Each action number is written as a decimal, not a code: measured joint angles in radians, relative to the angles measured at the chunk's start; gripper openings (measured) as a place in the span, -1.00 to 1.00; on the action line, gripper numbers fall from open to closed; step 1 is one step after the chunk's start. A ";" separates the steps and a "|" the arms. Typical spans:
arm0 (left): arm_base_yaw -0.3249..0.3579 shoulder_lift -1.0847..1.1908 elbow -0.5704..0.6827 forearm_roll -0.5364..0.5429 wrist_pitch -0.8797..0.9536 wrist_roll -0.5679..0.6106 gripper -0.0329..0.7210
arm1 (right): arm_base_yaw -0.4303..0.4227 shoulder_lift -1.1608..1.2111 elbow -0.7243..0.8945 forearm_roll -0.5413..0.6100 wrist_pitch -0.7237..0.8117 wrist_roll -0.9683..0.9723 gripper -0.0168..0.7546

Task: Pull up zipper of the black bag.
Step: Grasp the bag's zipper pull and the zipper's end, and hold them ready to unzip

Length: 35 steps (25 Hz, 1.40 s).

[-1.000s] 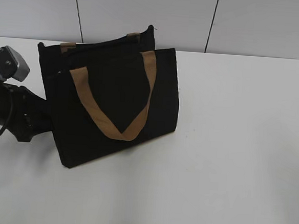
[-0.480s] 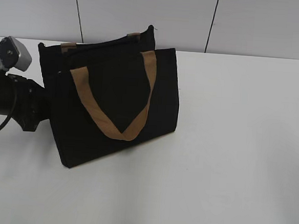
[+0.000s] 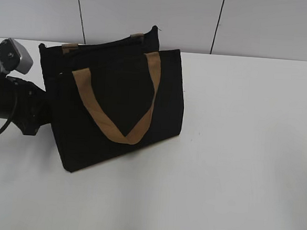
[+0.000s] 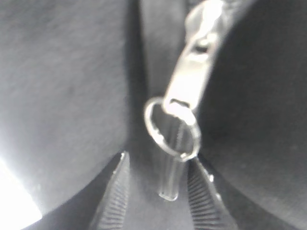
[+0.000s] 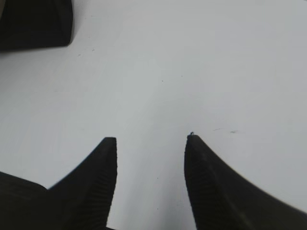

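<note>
Exterior view: the black bag (image 3: 117, 102) stands on the white tabletop (image 3: 235, 152), left of centre, leaning a bit, w/ one tan handle (image 3: 117, 99) hanging in a loop across its near face and the ends of a second handle just showing at the top rear edge. The left arm (image 3: 14, 105) comes in from the left edge, its dark body pressed up to the bag's left end; the pincer itself is hidden behind the bag here. A grey camera block (image 3: 13, 55) sits on top of the arm. The zipper can't be made out from this angle, and the right arm isn't in the shot.

Left wrist view: very close on black fabric. The zipper (image 4: 192, 86) (silver slider, blurred) sits upper centre-right on the zip line, its round ring pull (image 4: 172, 127) hanging below it. The left pincer (image 4: 156, 191) has its two ribbed fingers (image 4: 112, 196) spread either side of the zip line, tips just under the ring; a thin clear piece (image 4: 170, 172) runs down from the ring btwn them. The tips aren't pinching the ring: released, w/ a gap btwn them.

Right wrist view: the right pincer (image 5: 151, 143) hovers over bare tabletop, dark fingers well apart, nothing btwn them, so released too. A corner of the bag shows at top left, well away from the fingers.
</note>
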<state>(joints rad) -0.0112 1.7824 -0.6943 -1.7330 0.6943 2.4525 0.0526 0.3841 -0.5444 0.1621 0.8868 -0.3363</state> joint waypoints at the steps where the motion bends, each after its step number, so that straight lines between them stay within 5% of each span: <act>1: 0.000 0.000 0.000 0.000 -0.001 0.000 -0.19 | 0.000 0.000 0.000 0.000 0.000 0.000 -0.04; 13: 0.000 0.054 0.000 0.000 0.001 0.000 -0.05 | 0.000 0.000 0.000 0.000 -0.001 -0.001 -0.04; 16: 0.000 0.054 0.000 0.000 0.001 0.000 -0.17 | 0.000 0.000 0.000 0.000 -0.002 -0.001 -0.04; 19: 0.000 0.054 0.000 -0.001 0.002 -0.003 -0.71 | 0.000 0.000 0.000 0.000 -0.002 -0.001 -0.04; 27: 0.000 -0.042 0.000 0.003 -0.046 -0.101 -0.75 | 0.000 0.094 -0.062 0.010 0.053 -0.026 -0.04; 35: 0.000 -0.240 0.000 0.200 -0.115 -0.329 -0.84 | 0.000 0.318 -0.273 0.081 0.069 -0.067 -0.04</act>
<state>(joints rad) -0.0112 1.5422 -0.6946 -1.5331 0.5791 2.1231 0.0526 0.7025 -0.8178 0.2434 0.9557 -0.4036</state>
